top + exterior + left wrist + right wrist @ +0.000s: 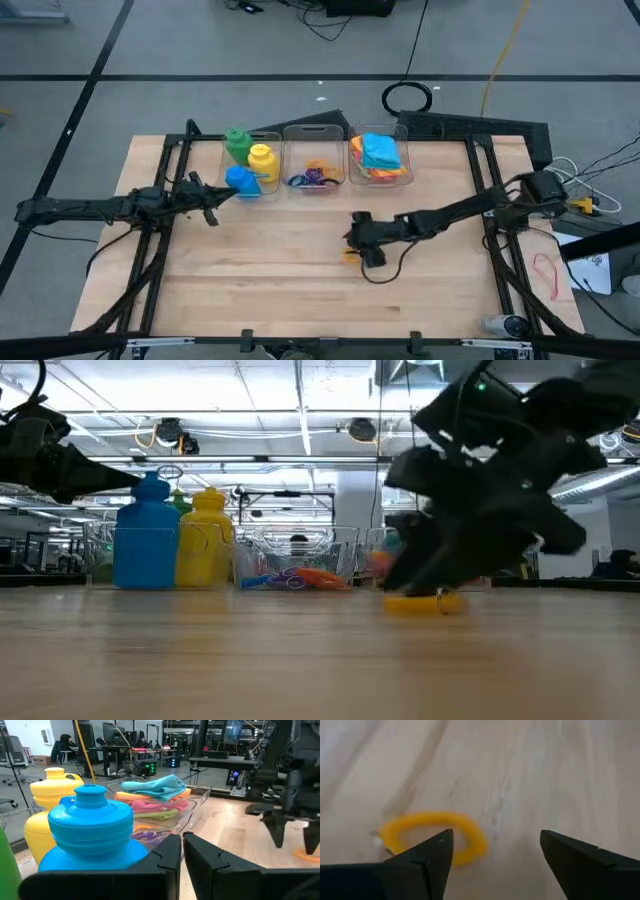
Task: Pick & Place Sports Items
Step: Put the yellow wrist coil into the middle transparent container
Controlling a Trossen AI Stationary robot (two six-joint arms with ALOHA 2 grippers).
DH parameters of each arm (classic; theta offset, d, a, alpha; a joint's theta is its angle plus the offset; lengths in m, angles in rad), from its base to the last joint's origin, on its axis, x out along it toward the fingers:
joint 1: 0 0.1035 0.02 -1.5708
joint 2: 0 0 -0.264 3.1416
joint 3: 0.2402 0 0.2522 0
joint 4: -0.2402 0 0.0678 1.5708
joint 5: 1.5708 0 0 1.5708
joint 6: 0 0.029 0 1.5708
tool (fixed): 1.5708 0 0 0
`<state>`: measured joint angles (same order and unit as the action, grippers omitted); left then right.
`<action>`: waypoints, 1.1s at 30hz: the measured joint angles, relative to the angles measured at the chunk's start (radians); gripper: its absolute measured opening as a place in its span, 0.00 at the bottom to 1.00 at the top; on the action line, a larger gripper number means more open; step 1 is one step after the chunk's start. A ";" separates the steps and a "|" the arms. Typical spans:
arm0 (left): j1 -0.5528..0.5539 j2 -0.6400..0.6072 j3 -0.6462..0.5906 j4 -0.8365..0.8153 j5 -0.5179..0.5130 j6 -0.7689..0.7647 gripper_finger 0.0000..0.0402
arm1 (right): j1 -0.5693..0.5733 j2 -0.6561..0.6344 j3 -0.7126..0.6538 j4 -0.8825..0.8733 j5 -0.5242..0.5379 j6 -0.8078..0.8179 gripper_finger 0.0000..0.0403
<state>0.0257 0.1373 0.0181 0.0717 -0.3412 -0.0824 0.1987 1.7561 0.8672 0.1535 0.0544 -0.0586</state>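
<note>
A yellow ring (432,837) lies flat on the wooden table (280,290), near its middle (351,255). My right gripper (495,850) hangs open just over it, slanting down, with one finger above the ring's near side and the other off to its side. A blue bottle (95,835), a yellow bottle (47,810) and a green bottle (237,143) stand in the left clear bin (262,190). Rings (315,177) fill the middle bin. Folded cloths (378,155) are stacked in the right bin. My left gripper (182,847) waits shut beside the blue bottle (243,180).
The three clear bins stand in a row along the table's far side. Bare wood stretches toward the near edge. Dark frame rails (490,200) run along both table sides. A black cable loop (407,98) lies on the floor beyond the table.
</note>
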 joint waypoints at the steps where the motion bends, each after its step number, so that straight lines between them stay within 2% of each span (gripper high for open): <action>1: 0.000 0.000 0.000 0.000 0.000 0.000 0.05 | -0.001 0.006 -0.008 0.000 -0.001 0.006 0.54; 11: 0.000 0.000 0.000 0.000 0.000 0.000 0.05 | -0.010 0.037 -0.057 0.006 -0.005 0.039 0.42; 14: 0.000 0.000 0.000 0.000 0.000 0.000 0.05 | -0.023 0.037 -0.064 -0.010 -0.019 0.039 0.33; 20: 0.000 0.000 0.000 0.000 0.000 0.000 0.05 | -0.055 0.036 -0.065 -0.044 -0.034 0.037 0.06; 22: 0.000 0.000 0.000 0.000 0.000 0.000 0.05 | -0.069 0.037 -0.065 -0.049 -0.028 0.035 0.00; 27: 0.000 0.000 0.000 0.000 0.000 0.000 0.05 | -0.087 0.023 -0.045 -0.053 -0.007 0.024 0.04; 30: 0.000 0.000 0.000 0.000 0.000 0.000 0.05 | -0.090 0.000 -0.016 -0.070 -0.008 -0.008 0.02; 33: 0.000 0.000 0.000 0.000 0.000 0.000 0.05 | -0.097 -0.037 0.018 -0.088 -0.053 -0.027 0.00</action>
<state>0.0257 0.1375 0.0180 0.0719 -0.3412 -0.0826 0.1021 1.7194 0.8850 0.0655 0.0017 -0.0857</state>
